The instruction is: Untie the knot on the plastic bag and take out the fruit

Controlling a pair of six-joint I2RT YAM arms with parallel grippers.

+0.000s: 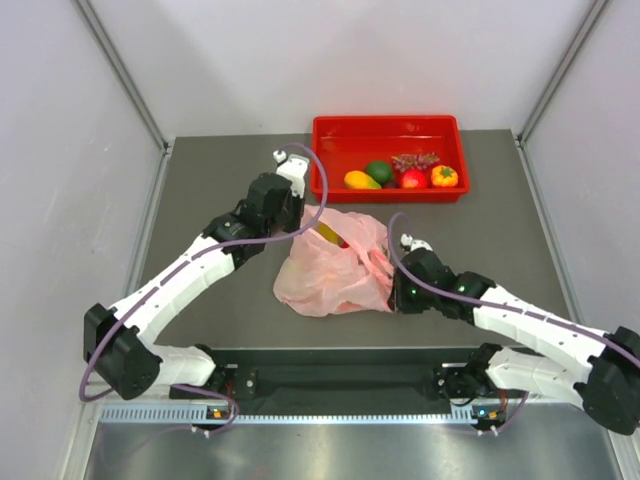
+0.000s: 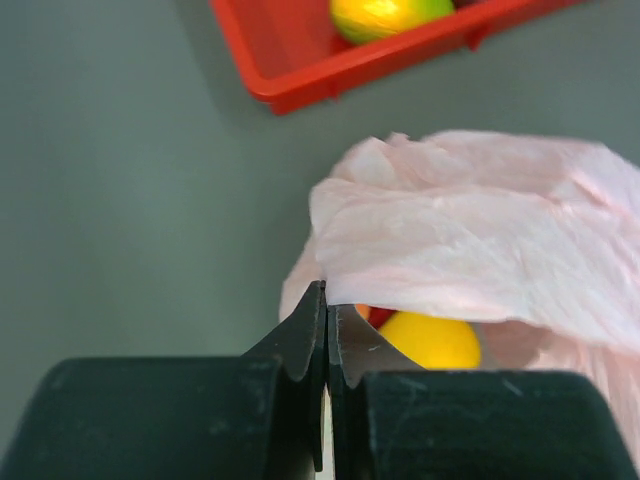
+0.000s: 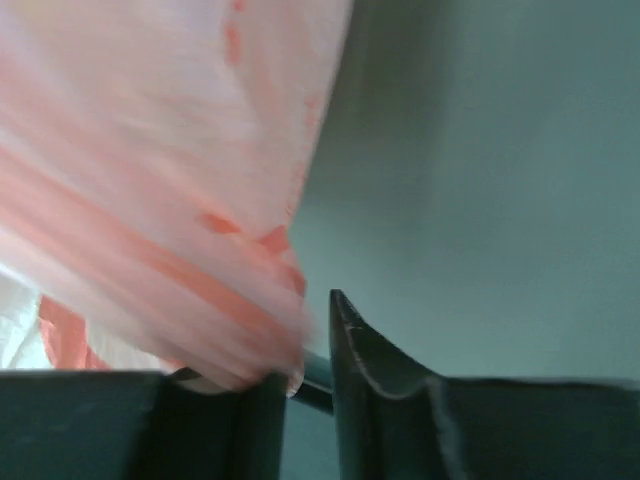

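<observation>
left gripper (image 2: 326, 300) was shut tight, apparently pinching the rim of the plastic bag (image 2: 480, 240) above a yellow fruit (image 2: 432, 342); right gripper (image 3: 310, 345) stood barely apart against blurred pink plastic, grip unclear; bag lay before the red tray (image 1: 385, 121)

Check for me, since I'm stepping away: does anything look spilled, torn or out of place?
Nothing stands out. The plastic bag lies crumpled mid-table, no tear visible, a yellow fruit inside its open mouth. The red tray sits level at the far side, its toy fruits all inside.
</observation>
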